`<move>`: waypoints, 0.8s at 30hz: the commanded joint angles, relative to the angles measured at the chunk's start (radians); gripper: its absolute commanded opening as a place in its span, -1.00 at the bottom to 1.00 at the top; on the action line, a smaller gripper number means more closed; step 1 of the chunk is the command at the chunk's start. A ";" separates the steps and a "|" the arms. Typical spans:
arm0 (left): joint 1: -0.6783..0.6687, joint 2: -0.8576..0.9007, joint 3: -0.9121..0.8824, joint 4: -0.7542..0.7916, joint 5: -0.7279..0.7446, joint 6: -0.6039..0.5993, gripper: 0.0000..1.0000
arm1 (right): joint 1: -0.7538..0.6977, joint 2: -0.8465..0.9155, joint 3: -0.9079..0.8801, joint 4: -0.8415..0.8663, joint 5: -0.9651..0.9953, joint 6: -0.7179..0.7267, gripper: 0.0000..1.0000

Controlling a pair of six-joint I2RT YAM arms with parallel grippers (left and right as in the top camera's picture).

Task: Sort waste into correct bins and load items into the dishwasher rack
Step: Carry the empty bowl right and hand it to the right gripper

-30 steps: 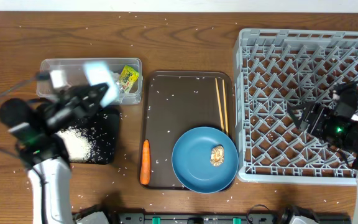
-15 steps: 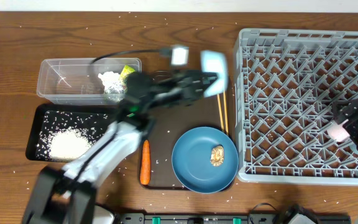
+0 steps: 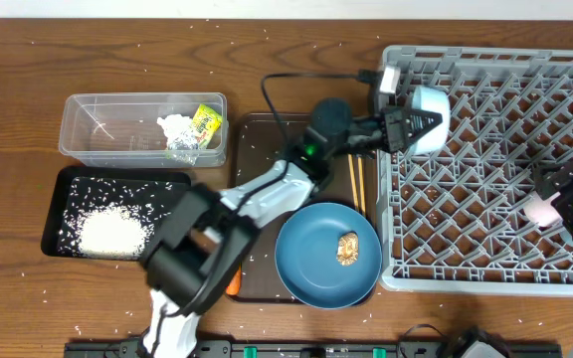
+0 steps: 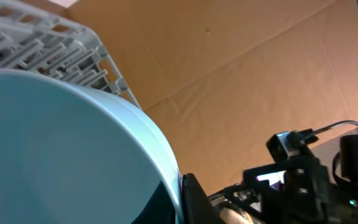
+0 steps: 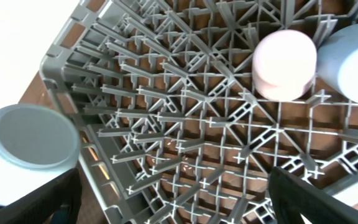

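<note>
My left gripper (image 3: 398,129) is shut on the rim of the pale-blue bowl (image 3: 428,117) and holds it tilted over the far-left corner of the grey dishwasher rack (image 3: 485,229). In the left wrist view the bowl (image 4: 61,143) fills the frame beside the finger (image 4: 188,199). My right gripper (image 5: 173,199) is open and empty above the rack floor (image 5: 166,112). The pink cup (image 5: 284,65) and the light-blue cup (image 5: 353,59) stand upside down in the rack. The blue plate (image 3: 326,257) holds the brown food lump (image 3: 347,249). The chopsticks (image 3: 356,184) lie on the brown tray.
The clear tub (image 3: 107,124) holds the wrapper (image 3: 175,129) and the yellow-green packet (image 3: 205,123). The black tray (image 3: 78,189) holds a rice pile (image 3: 112,231). The carrot (image 3: 232,285) is mostly hidden behind my left arm on the brown tray (image 3: 267,149). Rice grains are scattered over the table.
My left arm swung right from over the black tray to the rack's left corner, carrying the bowl. My right gripper drew back to the rack's right side.
</note>
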 commanded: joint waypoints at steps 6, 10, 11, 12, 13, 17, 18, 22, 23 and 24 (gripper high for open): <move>-0.082 0.082 0.051 0.055 -0.069 -0.086 -0.88 | -0.005 0.000 0.001 -0.011 0.035 -0.002 0.78; -0.105 0.085 0.052 0.057 -0.101 -0.087 -0.88 | -0.005 0.000 0.001 -0.015 0.035 -0.003 0.78; -0.109 0.085 0.056 0.056 -0.106 -0.086 -0.86 | -0.005 0.000 0.001 -0.015 0.035 -0.010 0.77; -0.112 0.085 0.058 0.056 -0.109 -0.086 -0.88 | -0.005 0.000 0.001 -0.014 0.035 -0.018 0.78; -0.117 0.085 0.060 0.056 -0.116 -0.086 -0.88 | -0.005 0.000 0.001 -0.015 0.035 -0.025 0.77; -0.136 0.086 0.060 0.053 -0.143 -0.085 -0.87 | -0.005 0.000 0.001 -0.018 0.035 -0.024 0.77; -0.139 0.086 0.060 0.051 -0.147 -0.085 -0.88 | -0.005 0.000 0.001 -0.019 0.035 -0.024 0.77; -0.154 0.086 0.060 0.052 -0.176 -0.086 -0.88 | -0.005 0.000 0.001 -0.030 0.035 -0.032 0.77; -0.159 0.086 0.060 0.052 -0.183 -0.086 -0.88 | -0.005 0.000 0.001 -0.032 0.035 -0.035 0.77; -0.166 0.086 0.060 0.051 -0.187 -0.086 -0.87 | -0.005 0.000 0.001 -0.034 0.035 -0.040 0.77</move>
